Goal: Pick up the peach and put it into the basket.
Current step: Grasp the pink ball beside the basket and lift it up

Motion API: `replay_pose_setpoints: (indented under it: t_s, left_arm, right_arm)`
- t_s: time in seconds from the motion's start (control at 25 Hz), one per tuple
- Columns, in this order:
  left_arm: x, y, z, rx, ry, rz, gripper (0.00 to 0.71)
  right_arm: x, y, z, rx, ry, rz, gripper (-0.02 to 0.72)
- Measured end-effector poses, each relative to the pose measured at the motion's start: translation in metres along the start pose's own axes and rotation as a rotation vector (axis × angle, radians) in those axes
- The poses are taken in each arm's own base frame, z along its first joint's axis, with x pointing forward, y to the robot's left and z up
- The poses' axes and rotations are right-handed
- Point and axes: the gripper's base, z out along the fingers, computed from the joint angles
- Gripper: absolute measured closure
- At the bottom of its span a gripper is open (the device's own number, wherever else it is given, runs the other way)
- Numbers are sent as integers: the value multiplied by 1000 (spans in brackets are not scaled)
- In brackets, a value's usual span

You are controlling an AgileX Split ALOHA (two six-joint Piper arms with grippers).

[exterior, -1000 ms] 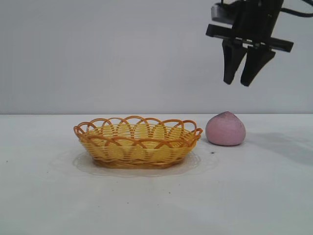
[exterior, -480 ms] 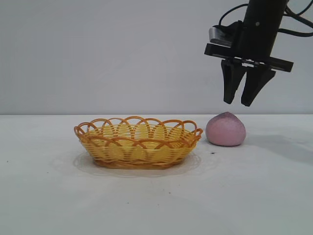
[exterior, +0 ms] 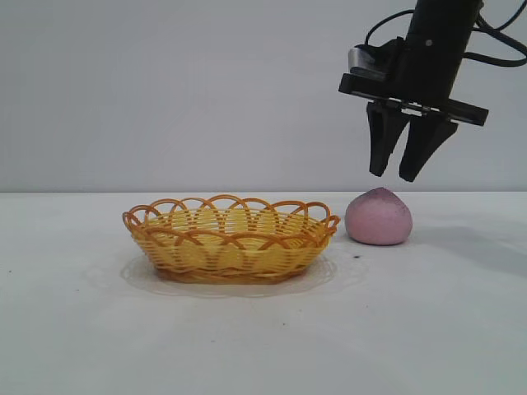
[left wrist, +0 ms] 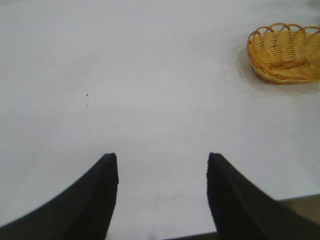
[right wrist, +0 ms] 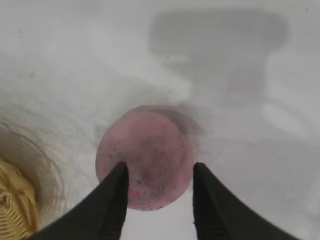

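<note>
The table (exterior: 74,329) is the broadest thing in view, a plain white surface on which both task objects rest. The basket (exterior: 230,239) is set near the middle of it, upright with its scalloped rim facing up, so that the hollow is open from above for anything lowered in. Nothing is seen inside it in the exterior view, and the task is judged to be at its opening step, the approach to the pick.

The right arm is seen above the right-hand part of the table, angled downward. The right gripper (exterior: 394,174) is held just above the peach (exterior: 379,217), apart from it, with its two fingers parted only moderately and nothing between them. In the right wrist view the fingertips (right wrist: 112,200) are seen framing the fruit's near side, the gap narrower than the fruit, which suggests that a wider opening may be needed before a descent around it.

The peach lies on the table just beside the basket's right end, not touching it, its small pointed tip upward. A short lift and a sideways carry should be enough.

The left gripper (left wrist: 162,200) is parked over bare table well away from the basket, its fingers spread wide and empty.
</note>
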Motion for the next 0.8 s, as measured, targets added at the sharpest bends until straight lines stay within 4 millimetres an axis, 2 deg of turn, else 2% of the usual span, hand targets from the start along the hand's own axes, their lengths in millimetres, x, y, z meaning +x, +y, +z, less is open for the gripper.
replay_pose_setpoints:
  t_s: [0.16,0.44,0.48,0.52,0.56,0.6,0.64,0.68,0.8]
  left_arm:
    - [1,0,-1,7,-5,21,312]
    - [1,-2,-1,23,-3,33,312]
    - [1,-2,-1,23,-3,34,312]
    - [1,-2,-1,23,-3,36,312]
    - [1,-2,-1,23,-3,36,312]
    - [1,-2,-1,23,-3,36,312]
    - [1,-2,-1,14,-3,31,312]
    - [1,-2,-1,-6,-4,19,312]
    - [2,-3,-1,-115,-6,-43,312]
  right_arm:
    - [0,13,13,-1,27,-35,442]
    - [5,2,33,67,102,-51,442]
    - [4,1,34,76,100,-55,497]
    - [4,1,34,85,97,-63,582]
    - [3,0,34,95,92,-69,629]
    - [3,0,34,99,88,-74,653]
    - [2,4,32,105,79,-87,645]
    - [2,8,30,108,76,-102,703]
    - [2,36,12,105,37,-187,703]
